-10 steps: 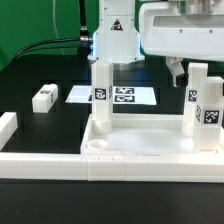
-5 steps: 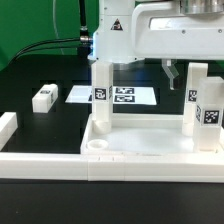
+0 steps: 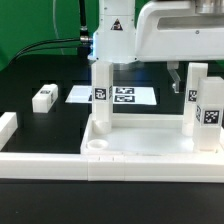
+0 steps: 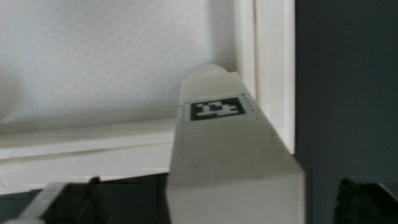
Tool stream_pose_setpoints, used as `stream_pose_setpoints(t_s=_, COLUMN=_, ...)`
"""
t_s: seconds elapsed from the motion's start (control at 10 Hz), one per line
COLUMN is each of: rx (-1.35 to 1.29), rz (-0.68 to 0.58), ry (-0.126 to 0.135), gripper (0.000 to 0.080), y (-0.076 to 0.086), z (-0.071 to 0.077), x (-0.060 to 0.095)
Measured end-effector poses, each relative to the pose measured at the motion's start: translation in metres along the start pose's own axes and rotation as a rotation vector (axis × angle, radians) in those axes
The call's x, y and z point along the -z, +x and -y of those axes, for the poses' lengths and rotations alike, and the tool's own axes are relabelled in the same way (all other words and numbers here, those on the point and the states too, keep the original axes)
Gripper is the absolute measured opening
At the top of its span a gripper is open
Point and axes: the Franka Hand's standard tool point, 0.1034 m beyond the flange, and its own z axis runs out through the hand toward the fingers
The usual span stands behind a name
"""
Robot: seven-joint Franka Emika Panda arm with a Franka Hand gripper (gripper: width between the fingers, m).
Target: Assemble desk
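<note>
Jaws of the gripper stand wide apart and hold nothing. The desk top lies flat on the black table, at the front of the exterior view, with its raised rim upward. Three legs stand upright in its corner sockets: the left leg on the exterior view's left, and the near right leg and the far right leg on the exterior view's right. The front socket on the left has no leg in it. The loose leg lies on its side, well apart from the desk top, beside the marker board.

The gripper hangs just above the near right leg. In the wrist view this leg rises between the two fingertips, about midway, and touches neither. Its long axis is upright, so it points along the line on which the gripper comes down. I judge that a grip on this leg asks only for closing. The loose leg asks for a long move toward the exterior view's left.
</note>
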Motion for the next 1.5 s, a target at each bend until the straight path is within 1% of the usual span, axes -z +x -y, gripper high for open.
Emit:
stream_pose_setpoints(t_s=0.1, rx=0.014, rz=0.000, ry=0.001, gripper=0.0523, y=0.0007, z=0.0005, x=0.0010)
stream_pose_setpoints(t_s=0.2, rx=0.010, rz=0.000, ry=0.001, gripper=0.0380, y=0.0008, z=0.0001, x=0.0007)
stream_pose_setpoints(t_s=0.3, rx=-0.010, rz=0.000, ry=0.001, gripper=0.0287, y=0.0008, z=0.0001, x=0.0006)
stream_pose_setpoints(t_s=0.6, rx=-0.064, rz=0.000, ry=0.001, gripper=0.0288, y=0.0008, z=0.0000, x=0.0005)
stream_pose_setpoints(t_s=0.8, rx=-0.269, rz=-0.001, ry=0.003, gripper=0.0288, y=0.0003, z=0.0011, x=-0.0001)
stream_pose_setpoints(t_s=0.9, rx=-0.415, rz=-0.010, ry=0.004, gripper=0.0288, y=-0.0014, z=0.0049, x=-0.0006)
stream_pose_setpoints(t_s=1.2, rx=-0.728, rz=-0.012, ry=0.006, gripper=0.0289, y=-0.0021, z=0.0041, x=-0.0007)
stream_pose_setpoints(t_s=1.5, rx=-1.101, rz=0.002, ry=0.029, gripper=0.0289, y=-0.0018, z=0.0006, x=-0.0013)
